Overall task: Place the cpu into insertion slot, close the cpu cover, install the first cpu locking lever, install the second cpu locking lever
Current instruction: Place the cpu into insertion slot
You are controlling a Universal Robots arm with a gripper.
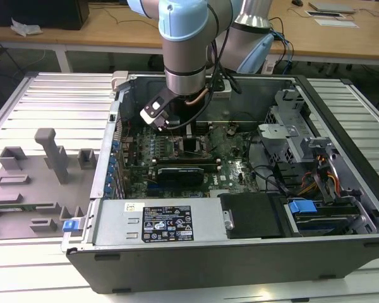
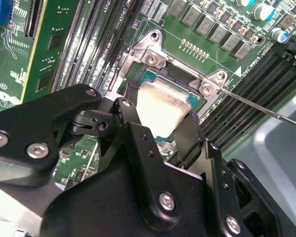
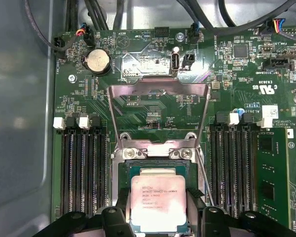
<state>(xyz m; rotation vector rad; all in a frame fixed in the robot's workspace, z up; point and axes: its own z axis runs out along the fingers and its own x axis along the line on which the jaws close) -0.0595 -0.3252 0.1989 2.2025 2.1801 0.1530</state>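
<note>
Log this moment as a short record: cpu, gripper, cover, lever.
cpu: level at the socket, seating not clear
gripper: shut on the cpu's opposite edges
cpu cover: swung open, lying back over the board
locking lever: thin rod angled away from the socket

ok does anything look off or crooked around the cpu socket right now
Nothing stands out. The cpu looks square to its socket, with the gripper right at it. The cpu cover is swung open, clear of the chip, and looks unbent.
</note>
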